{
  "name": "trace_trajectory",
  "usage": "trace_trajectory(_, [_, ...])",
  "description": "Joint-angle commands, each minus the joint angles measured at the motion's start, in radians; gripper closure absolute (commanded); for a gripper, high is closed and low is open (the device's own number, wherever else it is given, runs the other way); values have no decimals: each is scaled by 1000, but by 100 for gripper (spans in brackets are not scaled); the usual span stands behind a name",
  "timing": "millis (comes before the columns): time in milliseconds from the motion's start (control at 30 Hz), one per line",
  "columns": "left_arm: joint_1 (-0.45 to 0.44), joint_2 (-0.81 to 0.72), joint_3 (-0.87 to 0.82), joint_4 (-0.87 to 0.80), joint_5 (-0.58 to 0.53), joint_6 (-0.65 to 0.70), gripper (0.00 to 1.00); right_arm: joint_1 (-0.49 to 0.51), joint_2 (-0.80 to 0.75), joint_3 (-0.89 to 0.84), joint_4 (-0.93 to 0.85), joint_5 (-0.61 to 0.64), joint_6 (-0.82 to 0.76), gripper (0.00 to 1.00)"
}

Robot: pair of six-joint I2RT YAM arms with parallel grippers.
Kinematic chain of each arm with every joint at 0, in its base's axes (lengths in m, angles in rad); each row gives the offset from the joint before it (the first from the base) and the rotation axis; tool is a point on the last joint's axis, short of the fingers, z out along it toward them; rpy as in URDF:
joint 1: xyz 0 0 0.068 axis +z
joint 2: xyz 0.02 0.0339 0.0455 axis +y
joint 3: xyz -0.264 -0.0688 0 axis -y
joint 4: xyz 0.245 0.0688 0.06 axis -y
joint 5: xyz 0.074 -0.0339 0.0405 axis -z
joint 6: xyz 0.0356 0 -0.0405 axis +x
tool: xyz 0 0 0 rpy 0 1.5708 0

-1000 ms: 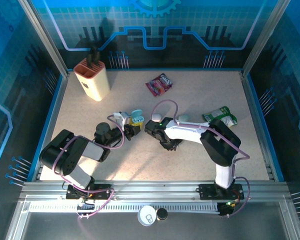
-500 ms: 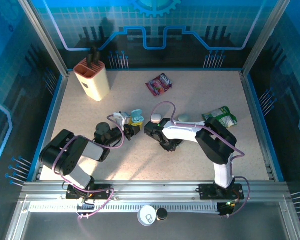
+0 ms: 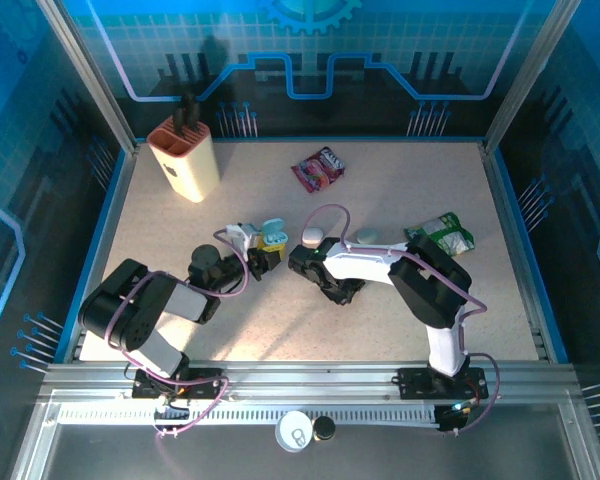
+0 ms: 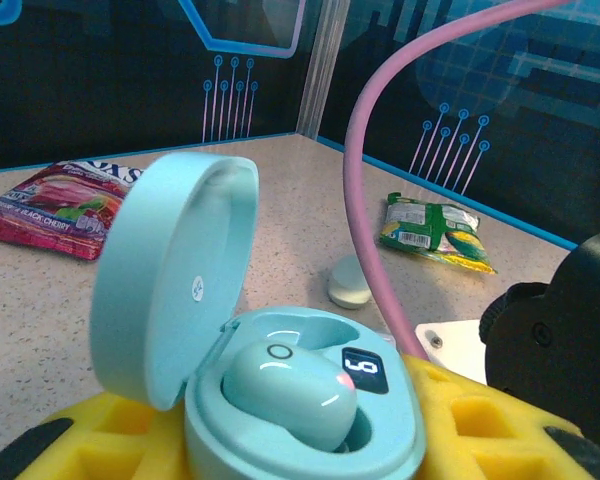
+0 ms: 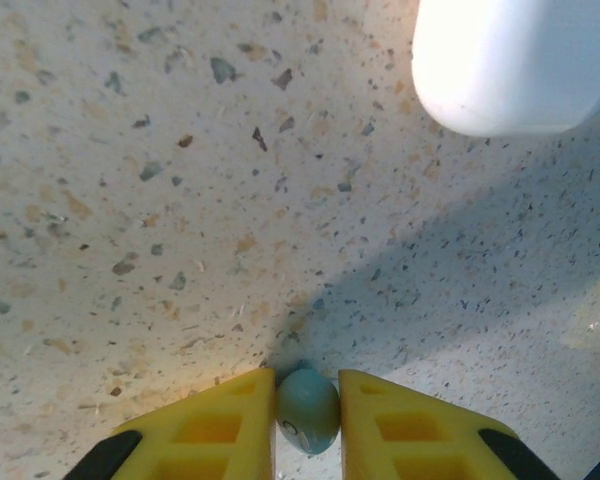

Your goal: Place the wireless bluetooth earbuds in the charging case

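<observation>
My left gripper is shut on the pale teal charging case, which sits between its yellow pads with its lid swung open. One teal earbud lies in the case's well. From above, this case is left of centre on the table. My right gripper points down at the tabletop, and its yellow fingers are shut on a second teal earbud that touches the table. In the top view the right gripper is just right of the case.
A closed white case lies close beyond the right gripper, and a pale case farther right. A green snack bag, a red snack bag and a cream holder stand around. A pink cable arcs near the left gripper.
The right gripper's fingers have closed onto the teal earbud, and that arm has shifted slightly left. The left arm and the open case have not moved.
</observation>
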Motion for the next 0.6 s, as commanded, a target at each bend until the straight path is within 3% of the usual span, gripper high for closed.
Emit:
trace_trajectory(0, [11, -4, -9, 33, 20, -4, 69, -4, -24, -12, -17, 35, 16, 83])
trace_trajectory(267, [11, -17, 7, 34, 112, -1, 69, -21, -272, -69, 130, -95, -38, 82])
trace_trajectory(567, [-40, -33, 20, 33, 263, 60, 69, -96, -584, -124, 326, -525, -115, 82])
